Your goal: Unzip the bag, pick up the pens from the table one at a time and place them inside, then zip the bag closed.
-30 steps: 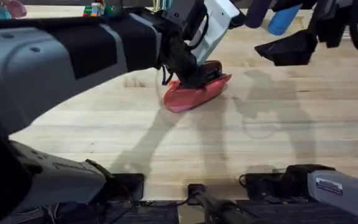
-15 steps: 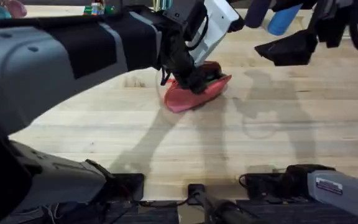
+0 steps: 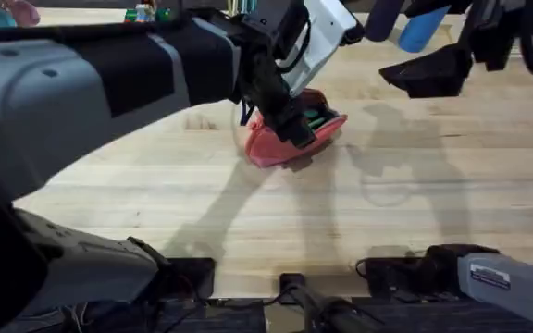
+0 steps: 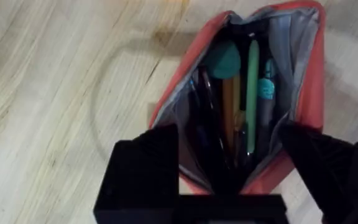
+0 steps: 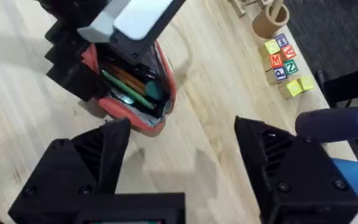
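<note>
Left end effector (image 4: 229,163) spread open over unzipped bag (image 4: 303,93); light green pen (image 4: 252,93) inside

Salmon-pink bag (image 4: 303,93), unzipped and gaping wide, grey lining exposed, lying on the pale wooden table (image 3: 415,203) directly beneath the left gripper (image 4: 235,162), mouth between its spread fingers. Inside, lengthwise: light green pen (image 4: 252,93) beside darker, orange and teal-topped sticks.

Soft matt salmon cloth pouch (image 4: 309,93) with grey fabric lining; smooth light green plastic pen (image 4: 252,93); pale wooden table (image 3: 415,194), visibly grained, faint sheen.
</note>
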Controlling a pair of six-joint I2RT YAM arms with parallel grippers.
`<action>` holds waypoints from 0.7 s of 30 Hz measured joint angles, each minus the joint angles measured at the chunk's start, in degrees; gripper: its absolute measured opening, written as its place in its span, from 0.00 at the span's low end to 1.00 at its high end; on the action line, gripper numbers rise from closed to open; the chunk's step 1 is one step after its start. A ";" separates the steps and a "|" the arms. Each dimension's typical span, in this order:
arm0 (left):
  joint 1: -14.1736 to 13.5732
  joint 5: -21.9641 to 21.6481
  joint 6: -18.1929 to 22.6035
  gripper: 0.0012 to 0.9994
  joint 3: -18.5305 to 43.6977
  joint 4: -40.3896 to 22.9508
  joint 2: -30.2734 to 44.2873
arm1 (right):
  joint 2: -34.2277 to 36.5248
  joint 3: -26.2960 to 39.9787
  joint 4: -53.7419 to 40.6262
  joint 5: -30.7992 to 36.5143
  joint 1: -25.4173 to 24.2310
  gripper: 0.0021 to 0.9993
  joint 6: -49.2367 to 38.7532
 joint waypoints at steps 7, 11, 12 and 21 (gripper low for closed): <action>0.78 0.28 -1.54 0.99 1.93 0.50 -1.03 | 0.00 0.00 0.00 0.00 -0.01 1.00 0.00; 3.29 0.60 -2.07 0.99 4.06 2.11 -5.36 | 0.00 0.00 0.00 0.00 0.00 1.00 0.00; 4.07 0.79 -2.17 0.99 4.46 2.19 -6.62 | 0.00 0.00 0.00 0.00 0.00 1.00 0.00; 13.93 7.69 -2.82 0.99 5.27 0.97 -14.85 | 0.00 0.00 0.00 0.00 0.00 1.00 0.00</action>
